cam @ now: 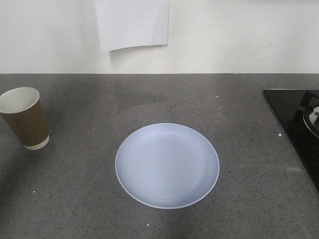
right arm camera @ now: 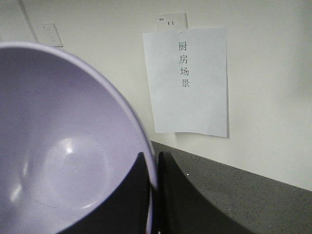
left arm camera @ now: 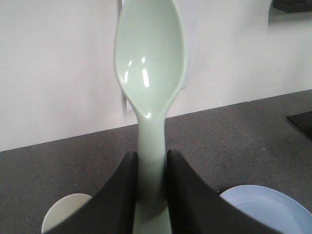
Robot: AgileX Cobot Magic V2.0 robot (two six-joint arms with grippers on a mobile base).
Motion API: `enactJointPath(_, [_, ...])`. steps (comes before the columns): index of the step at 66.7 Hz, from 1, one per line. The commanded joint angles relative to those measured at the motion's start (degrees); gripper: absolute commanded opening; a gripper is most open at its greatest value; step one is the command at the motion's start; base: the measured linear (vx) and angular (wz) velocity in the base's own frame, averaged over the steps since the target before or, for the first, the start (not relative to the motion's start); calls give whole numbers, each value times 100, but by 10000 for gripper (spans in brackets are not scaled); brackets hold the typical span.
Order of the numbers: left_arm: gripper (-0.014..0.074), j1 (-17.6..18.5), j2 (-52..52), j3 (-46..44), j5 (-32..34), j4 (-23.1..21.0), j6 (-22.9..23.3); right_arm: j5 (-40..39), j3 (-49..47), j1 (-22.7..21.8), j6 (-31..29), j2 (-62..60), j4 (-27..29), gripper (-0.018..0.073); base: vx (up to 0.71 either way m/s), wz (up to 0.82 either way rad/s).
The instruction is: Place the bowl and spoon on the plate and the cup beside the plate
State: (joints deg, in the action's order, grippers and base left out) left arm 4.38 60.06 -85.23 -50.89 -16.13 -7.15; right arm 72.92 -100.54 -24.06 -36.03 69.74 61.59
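Glossy mint spoon (left arm camera: 150,73) pinched in left gripper (left arm camera: 151,155); right gripper (right arm camera: 152,157) clamps round lavender bowl (right arm camera: 63,146) (smooth rim).

I see the plate (cam: 167,165) mid-counter (cam: 149,94), nothing on it. The cup (cam: 24,118) stands at its 10 o'clock, well apart, by the counter's left edge. The cooktop (cam: 294,119) is at the plate's 2 o'clock, far right. The paper sheet (cam: 132,22) is on the wall behind, at 12 o'clock. My left gripper (left arm camera: 151,180) pinches the spoon (left arm camera: 150,73) by the handle, head at 12. My right gripper (right arm camera: 155,195) pinches the bowl (right arm camera: 63,146) by the rim.
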Motion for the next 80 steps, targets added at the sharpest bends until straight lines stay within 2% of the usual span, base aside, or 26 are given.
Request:
enactJointPath(1, [-6,24,-48,-148,355,-110,1,22,-153,-8,-41,-95,340,-5,0,0])
enactJointPath(80, [-6,24,-48,-148,355,-110,1,22,-153,-8,-41,-95,345,-5,0,0])
